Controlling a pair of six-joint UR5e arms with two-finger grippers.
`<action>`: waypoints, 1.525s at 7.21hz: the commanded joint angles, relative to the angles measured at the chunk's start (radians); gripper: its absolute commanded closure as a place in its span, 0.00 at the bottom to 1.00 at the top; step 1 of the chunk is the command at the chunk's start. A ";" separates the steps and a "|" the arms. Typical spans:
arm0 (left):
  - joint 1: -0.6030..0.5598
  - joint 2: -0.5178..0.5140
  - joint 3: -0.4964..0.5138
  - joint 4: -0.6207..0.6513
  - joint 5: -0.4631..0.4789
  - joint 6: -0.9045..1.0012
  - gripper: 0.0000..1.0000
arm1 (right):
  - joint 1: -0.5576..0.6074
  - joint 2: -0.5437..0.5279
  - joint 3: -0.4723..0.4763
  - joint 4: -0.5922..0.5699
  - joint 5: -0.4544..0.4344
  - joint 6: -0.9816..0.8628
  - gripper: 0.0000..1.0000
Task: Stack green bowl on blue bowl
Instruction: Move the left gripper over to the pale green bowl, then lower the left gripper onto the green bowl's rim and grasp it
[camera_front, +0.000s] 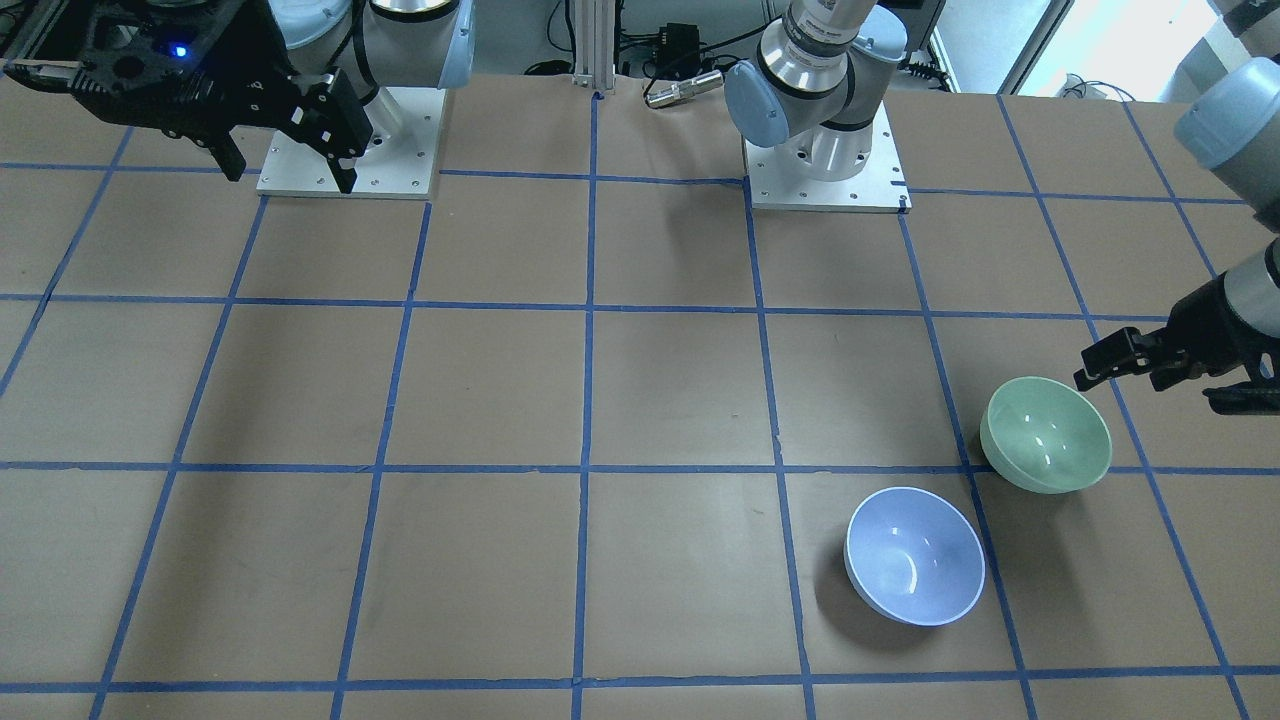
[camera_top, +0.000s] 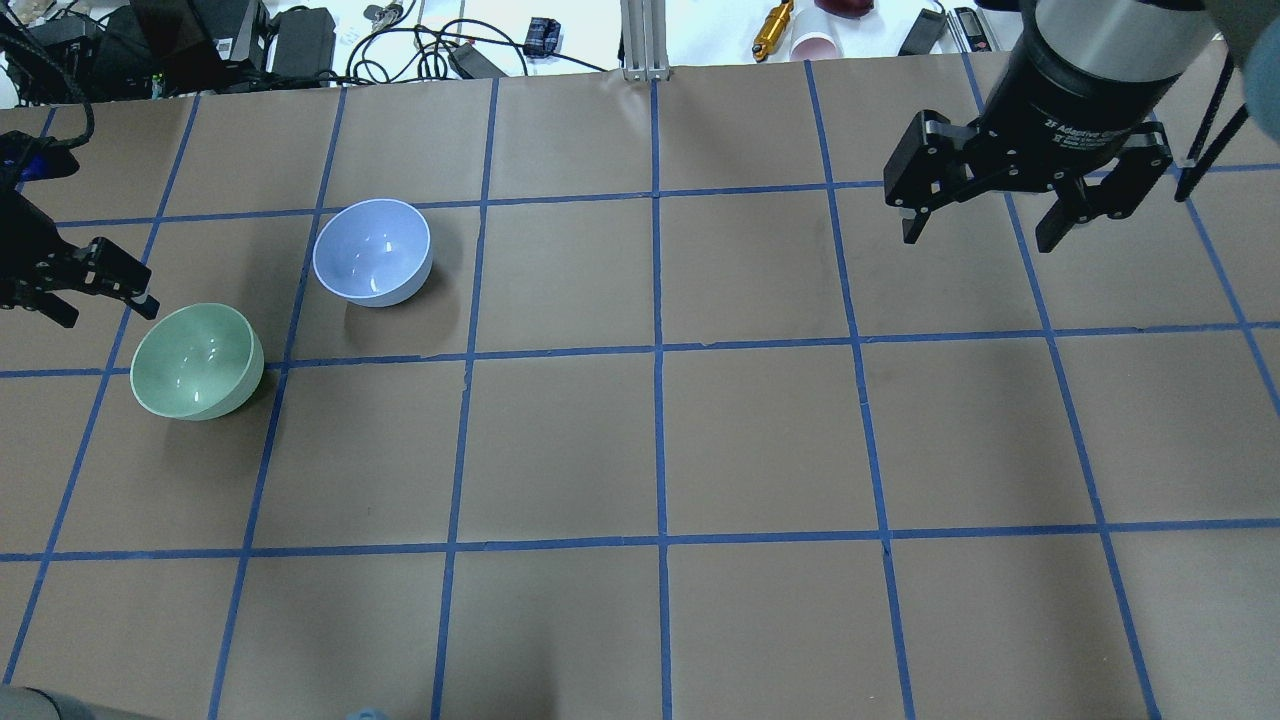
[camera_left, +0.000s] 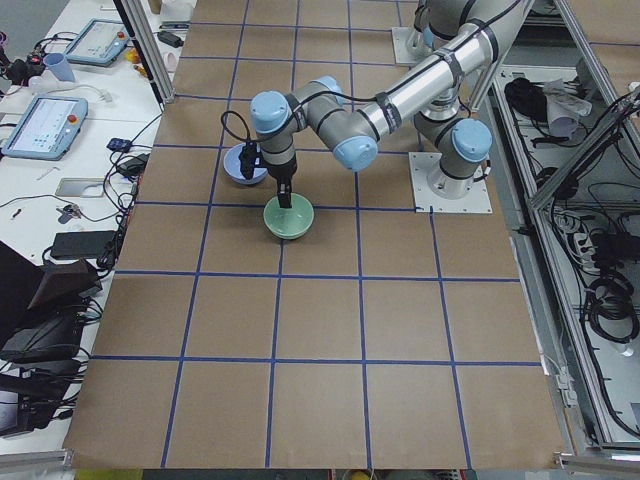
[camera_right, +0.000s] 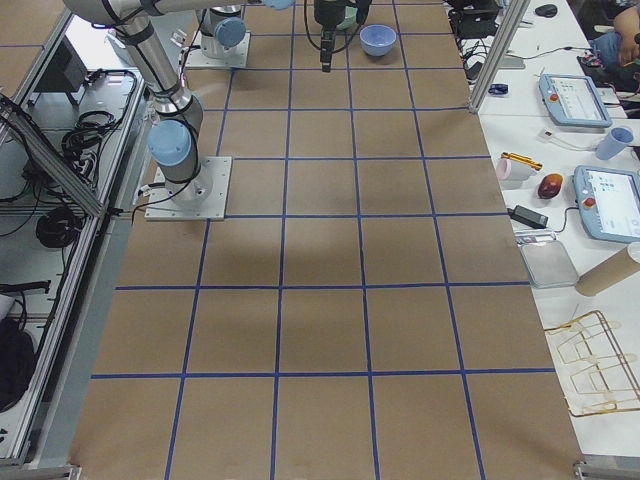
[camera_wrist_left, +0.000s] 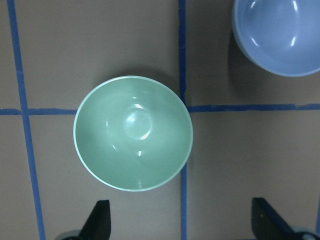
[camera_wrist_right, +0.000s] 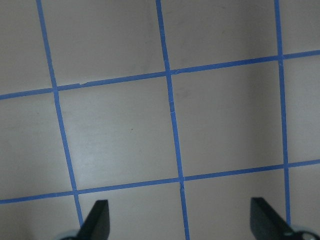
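The green bowl (camera_top: 197, 361) stands upright on the table at the robot's far left, and also shows in the front view (camera_front: 1046, 434) and the left wrist view (camera_wrist_left: 133, 132). The blue bowl (camera_top: 372, 251) stands upright and empty just beyond it, about a hand's width away, and also shows in the front view (camera_front: 914, 556) and the left wrist view (camera_wrist_left: 277, 35). My left gripper (camera_top: 108, 315) is open and empty, hovering above the table beside the green bowl's outer rim, not touching it. My right gripper (camera_top: 978, 240) is open and empty, high over the right side.
Brown paper with a blue tape grid covers the table (camera_top: 660, 440). Cables, a cup and tools lie beyond the far edge (camera_top: 420, 40). The two arm bases (camera_front: 825, 160) stand at the robot's side.
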 joint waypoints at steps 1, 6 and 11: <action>0.031 -0.064 -0.018 0.067 -0.001 0.050 0.00 | 0.000 0.000 0.001 0.001 0.000 0.000 0.00; 0.106 -0.180 -0.090 0.283 -0.033 0.122 0.00 | 0.000 0.000 0.001 0.000 0.000 0.000 0.00; 0.105 -0.204 -0.093 0.266 -0.053 0.127 0.29 | 0.000 0.000 0.001 0.000 0.000 0.000 0.00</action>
